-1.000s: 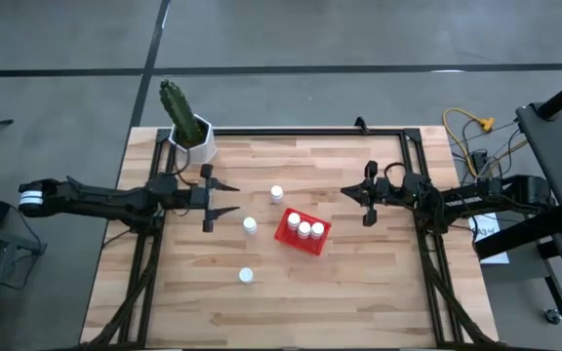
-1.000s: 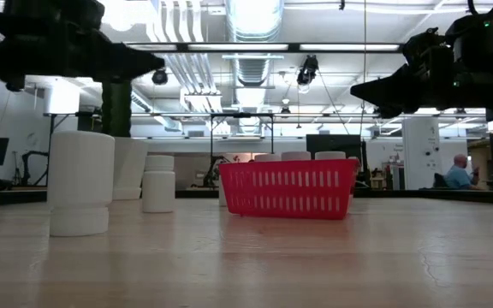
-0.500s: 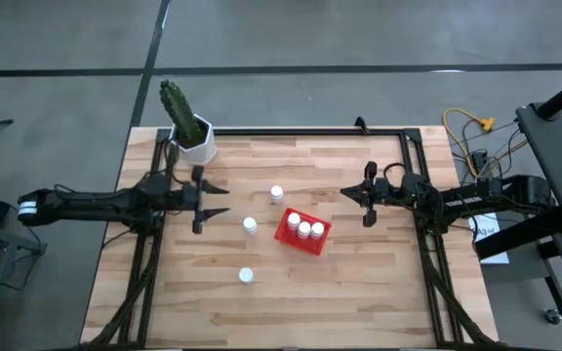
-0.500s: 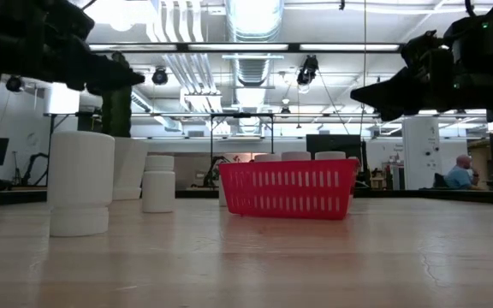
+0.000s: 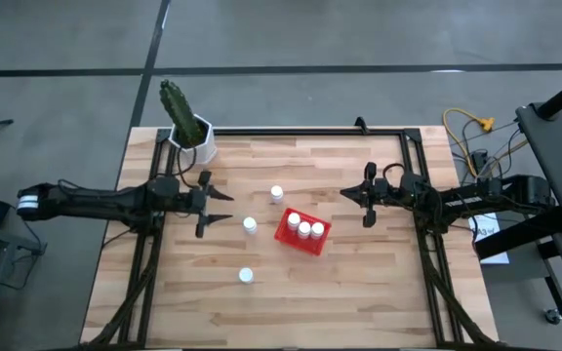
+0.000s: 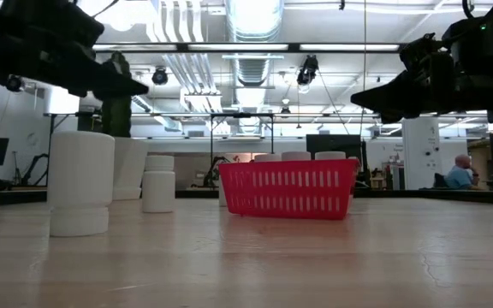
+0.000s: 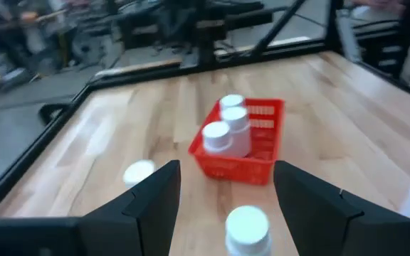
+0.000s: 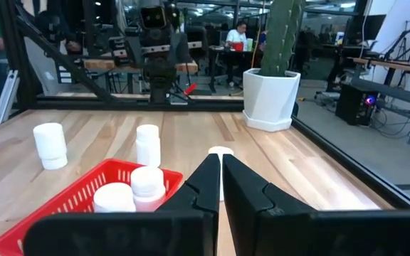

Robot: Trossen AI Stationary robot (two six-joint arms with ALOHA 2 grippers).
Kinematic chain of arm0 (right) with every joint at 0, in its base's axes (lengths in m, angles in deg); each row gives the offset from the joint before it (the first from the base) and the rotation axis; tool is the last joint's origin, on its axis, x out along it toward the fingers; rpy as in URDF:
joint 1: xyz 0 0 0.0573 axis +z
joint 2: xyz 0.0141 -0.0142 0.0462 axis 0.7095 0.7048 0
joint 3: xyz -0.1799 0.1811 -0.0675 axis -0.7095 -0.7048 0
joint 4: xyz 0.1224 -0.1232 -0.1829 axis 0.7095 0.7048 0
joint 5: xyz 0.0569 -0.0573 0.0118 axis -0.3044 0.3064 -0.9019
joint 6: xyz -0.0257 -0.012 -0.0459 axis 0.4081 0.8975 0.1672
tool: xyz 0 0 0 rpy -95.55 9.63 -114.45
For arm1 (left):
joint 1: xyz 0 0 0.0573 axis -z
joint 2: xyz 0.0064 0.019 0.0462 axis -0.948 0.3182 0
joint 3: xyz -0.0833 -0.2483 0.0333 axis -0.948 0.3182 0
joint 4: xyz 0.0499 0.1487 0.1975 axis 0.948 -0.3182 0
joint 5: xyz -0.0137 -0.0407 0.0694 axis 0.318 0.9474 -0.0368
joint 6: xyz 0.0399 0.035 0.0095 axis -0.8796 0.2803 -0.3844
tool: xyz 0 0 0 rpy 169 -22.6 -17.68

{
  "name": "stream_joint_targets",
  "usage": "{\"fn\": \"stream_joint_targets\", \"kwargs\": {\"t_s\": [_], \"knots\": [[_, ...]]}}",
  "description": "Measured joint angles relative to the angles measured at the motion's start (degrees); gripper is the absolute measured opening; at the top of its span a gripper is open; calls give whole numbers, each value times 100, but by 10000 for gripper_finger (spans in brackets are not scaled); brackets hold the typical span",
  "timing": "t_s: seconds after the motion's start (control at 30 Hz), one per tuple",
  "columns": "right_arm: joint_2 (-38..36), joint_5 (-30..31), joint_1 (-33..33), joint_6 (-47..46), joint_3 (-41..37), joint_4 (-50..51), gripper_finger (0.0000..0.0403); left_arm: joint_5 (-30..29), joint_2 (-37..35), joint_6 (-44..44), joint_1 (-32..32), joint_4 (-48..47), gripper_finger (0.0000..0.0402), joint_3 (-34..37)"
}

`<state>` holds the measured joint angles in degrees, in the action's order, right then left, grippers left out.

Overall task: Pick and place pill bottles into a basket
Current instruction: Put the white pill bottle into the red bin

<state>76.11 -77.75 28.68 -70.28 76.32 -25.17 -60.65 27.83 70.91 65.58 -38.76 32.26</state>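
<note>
The red basket (image 5: 302, 234) sits mid-table with three white pill bottles (image 5: 305, 228) standing in it. Three more bottles stand loose on the wood: one far of the basket (image 5: 277, 193), one to its left (image 5: 250, 225), one nearer the front (image 5: 246, 276). My left gripper (image 5: 226, 210) is open and empty, hovering left of the loose bottles. In the left wrist view, a bottle (image 7: 248, 227) shows between its fingers and the basket (image 7: 258, 146) beyond. My right gripper (image 5: 345, 193) is shut and empty, hovering right of the basket.
A white hexagonal pot with a cactus (image 5: 193, 136) stands at the table's far left corner. A black frame rail (image 5: 301, 133) runs round the tabletop. Bare wood lies along the near edge. A person (image 6: 460, 171) sits in the room behind.
My left gripper has drawn back a little toward the table's left edge and shifted slightly toward the near edge, its tip dipping down. It stays open. The bottles and basket have not moved.
</note>
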Motion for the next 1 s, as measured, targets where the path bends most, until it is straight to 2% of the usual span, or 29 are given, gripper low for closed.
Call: {"fn": "stream_joint_targets", "kwargs": {"t_s": [0.17, 0.37, 0.63, 1.0], "knots": [[0, 0, -2, -123, 0, 0, 8, 43, 216, -356, 222, -177, 209, -315], [0, 2, -2, -137, 0, 0, 9, 40, 488, -343, 476, -1307, 209, -902], [0, 0, -2, -130, 0, 2, 8, 65, 866, 293, 918, -2155, 209, -1431], [0, 2, -2, -60, 0, -2, 8, 202, 1930, 1319, 1886, -2080, 209, -1760]]}}
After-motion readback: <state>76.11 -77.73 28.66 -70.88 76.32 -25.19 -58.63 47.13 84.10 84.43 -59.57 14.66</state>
